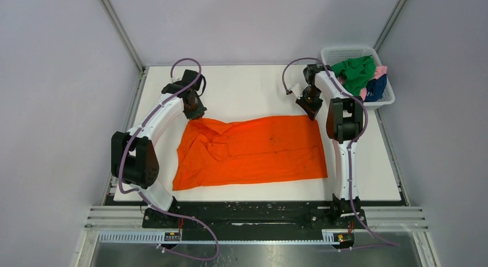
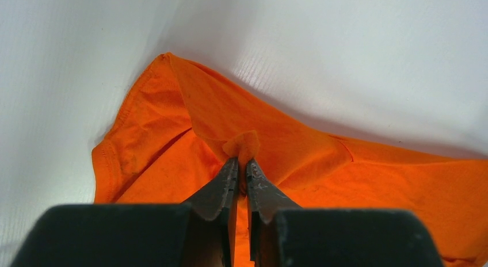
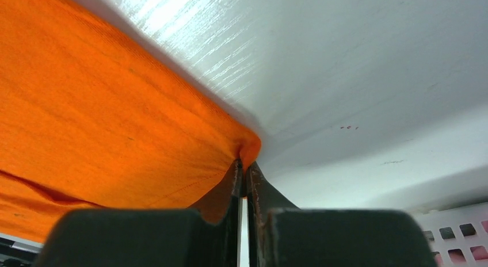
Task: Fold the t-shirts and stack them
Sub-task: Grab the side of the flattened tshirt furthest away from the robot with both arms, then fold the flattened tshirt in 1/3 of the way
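- Dark fingers of the left gripper (image 2: 242,166) are clamped on a small bunched tuck of the orange t-shirt (image 2: 172,134), just beside a stitched edge.
- At the opposite end, the right gripper (image 3: 243,164) is pinched tight on a corner of the same shirt.
- Between the two grippers the shirt lies spread on the table (image 1: 247,88), smooth toward the right gripper and rumpled by the left.
- It looks light and limp and will likely sag between holds, so corners and hems, kept taut, are the best places to grip.
- Just beyond the right gripper, a green t-shirt (image 1: 355,72), a pink t-shirt (image 1: 380,72) and a navy t-shirt (image 1: 376,88) lie heaped in the white basket (image 1: 345,51).
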Robot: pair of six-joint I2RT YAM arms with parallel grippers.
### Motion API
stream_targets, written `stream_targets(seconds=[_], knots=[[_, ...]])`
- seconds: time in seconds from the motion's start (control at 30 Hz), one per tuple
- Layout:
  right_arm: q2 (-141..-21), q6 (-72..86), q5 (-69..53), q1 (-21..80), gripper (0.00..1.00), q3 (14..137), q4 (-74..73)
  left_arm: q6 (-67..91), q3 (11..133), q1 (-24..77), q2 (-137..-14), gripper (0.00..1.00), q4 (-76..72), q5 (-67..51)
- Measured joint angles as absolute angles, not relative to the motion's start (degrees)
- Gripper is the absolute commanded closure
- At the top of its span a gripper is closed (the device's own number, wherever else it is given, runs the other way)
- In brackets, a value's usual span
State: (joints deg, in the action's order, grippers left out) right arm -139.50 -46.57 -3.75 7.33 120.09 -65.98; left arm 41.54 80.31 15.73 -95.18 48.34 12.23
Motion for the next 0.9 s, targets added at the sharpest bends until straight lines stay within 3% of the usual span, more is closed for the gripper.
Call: stream_targets(seconds=[0.23,0.57,0.9], knots=[[-136.44,-50.98,-4.16,7.33,1.0,115.5,-63.29,42.11,78.0,15.73,-94.63,1.0,47.86,12.27],[-109.75,-64.99,-5.28,9.26,1.0,83.72,-44.77,44.95,68.25,15.99,-84.99,1.0,46.76,12.36],[-93.71,-69.45,-3.53,13.21,1.0,64.9,-24.08,50.72,53.89,17.54,-69.21,1.0,46.02,11.81]])
